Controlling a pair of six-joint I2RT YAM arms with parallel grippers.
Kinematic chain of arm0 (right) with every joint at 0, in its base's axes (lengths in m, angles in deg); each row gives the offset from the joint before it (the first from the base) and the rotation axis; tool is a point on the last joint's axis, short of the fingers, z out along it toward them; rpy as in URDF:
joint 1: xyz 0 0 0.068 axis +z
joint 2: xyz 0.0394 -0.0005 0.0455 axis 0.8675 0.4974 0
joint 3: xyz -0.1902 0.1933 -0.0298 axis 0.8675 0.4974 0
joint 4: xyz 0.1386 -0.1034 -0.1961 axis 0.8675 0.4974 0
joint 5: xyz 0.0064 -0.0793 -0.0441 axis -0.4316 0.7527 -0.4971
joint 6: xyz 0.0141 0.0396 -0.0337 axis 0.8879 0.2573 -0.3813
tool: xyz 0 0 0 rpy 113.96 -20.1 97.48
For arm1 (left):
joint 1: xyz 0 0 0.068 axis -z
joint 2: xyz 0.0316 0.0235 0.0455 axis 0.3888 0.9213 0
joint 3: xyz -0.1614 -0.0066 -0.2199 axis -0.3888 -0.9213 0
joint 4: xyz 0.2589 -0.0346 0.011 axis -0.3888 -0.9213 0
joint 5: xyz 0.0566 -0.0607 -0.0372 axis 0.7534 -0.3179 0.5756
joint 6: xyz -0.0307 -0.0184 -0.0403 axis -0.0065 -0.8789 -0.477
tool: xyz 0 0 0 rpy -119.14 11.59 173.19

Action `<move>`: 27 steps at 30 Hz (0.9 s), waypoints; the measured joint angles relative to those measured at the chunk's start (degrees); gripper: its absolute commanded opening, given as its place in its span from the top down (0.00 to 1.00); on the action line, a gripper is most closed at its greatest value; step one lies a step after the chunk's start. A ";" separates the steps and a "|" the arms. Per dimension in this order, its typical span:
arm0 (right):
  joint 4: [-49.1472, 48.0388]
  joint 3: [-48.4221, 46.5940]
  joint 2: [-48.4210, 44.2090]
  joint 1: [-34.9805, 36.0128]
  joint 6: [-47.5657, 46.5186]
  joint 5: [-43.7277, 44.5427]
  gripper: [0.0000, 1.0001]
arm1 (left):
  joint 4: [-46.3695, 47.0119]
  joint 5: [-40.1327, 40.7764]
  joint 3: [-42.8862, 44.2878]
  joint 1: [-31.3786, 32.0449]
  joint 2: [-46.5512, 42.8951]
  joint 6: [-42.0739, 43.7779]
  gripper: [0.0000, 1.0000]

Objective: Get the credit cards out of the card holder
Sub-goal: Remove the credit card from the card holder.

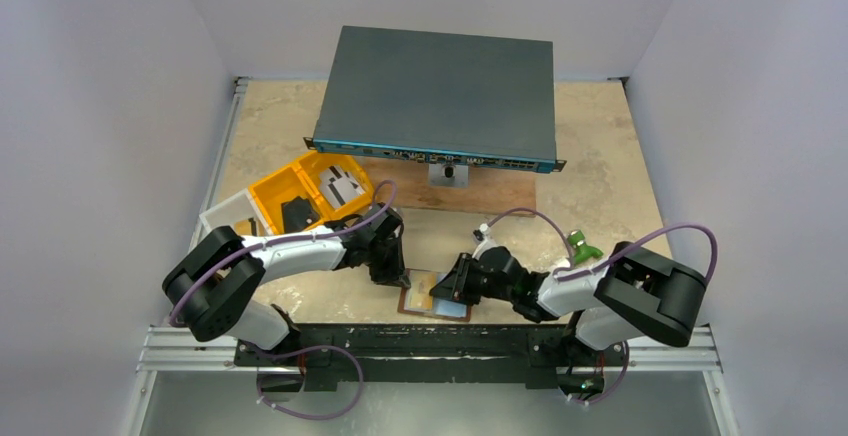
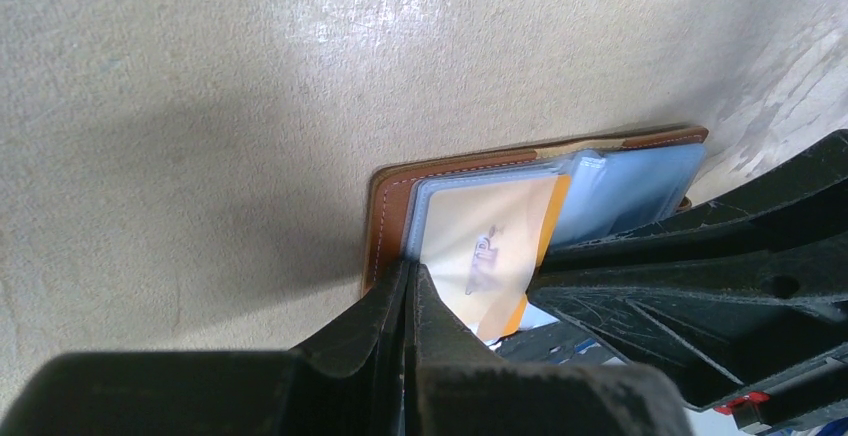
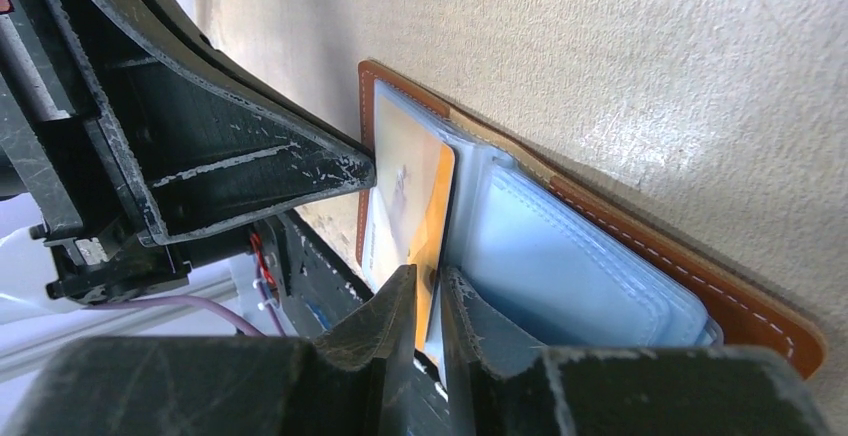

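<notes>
Brown stitched leather card holder [image 3: 760, 321] open; left gripper [image 2: 408, 286] together, right gripper [image 3: 430, 286] clamped on glossy orange card [image 3: 415, 206]

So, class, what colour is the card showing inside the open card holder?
Pale cream with an orange edge, in the card holder's pocket; the card shows best in the left wrist view.

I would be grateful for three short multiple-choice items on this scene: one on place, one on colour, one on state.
1. Where does the card holder lie?
A. in the yellow tray
B. on the table's near edge between the arms
C. on the grey box

2. What colour is the card showing in its pocket?
A. orange and cream
B. green
C. red

3. How is the card holder?
A. strapped shut
B. folded double
C. lying open

Answers: 1 B, the top view shows it by the arm bases; 2 A, both wrist views show that; 3 C, its pale blue pockets are exposed.
</notes>
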 measured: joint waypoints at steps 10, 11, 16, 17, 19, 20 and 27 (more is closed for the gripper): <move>-2.84 0.22 2.60 -0.22 0.28 -1.40 0.97 | -0.07 0.28 0.00 0.35 -0.17 -0.39 1.00; -2.80 0.20 2.80 -0.24 0.28 -1.51 1.00 | -0.07 0.42 0.00 0.42 -0.22 -0.42 1.00; -2.21 -0.24 3.04 -0.35 0.15 -2.27 1.00 | -0.35 1.14 -0.11 0.48 -0.57 -0.87 1.00; -1.88 -0.35 2.86 -0.33 0.13 -2.29 1.00 | -0.42 1.40 -0.15 0.57 -0.68 -0.92 1.00; -1.27 -0.42 2.14 -0.33 0.11 -2.25 1.00 | -0.63 2.08 -0.24 0.74 -0.96 -0.94 1.00; -0.85 -0.42 1.60 -0.33 0.09 -2.10 1.00 | -0.72 2.38 -0.28 0.79 -1.05 -0.96 1.00; 4.59 -0.44 -4.04 -0.33 -0.55 -0.22 1.00 | -0.35 2.67 -0.92 0.48 -1.40 -1.38 1.00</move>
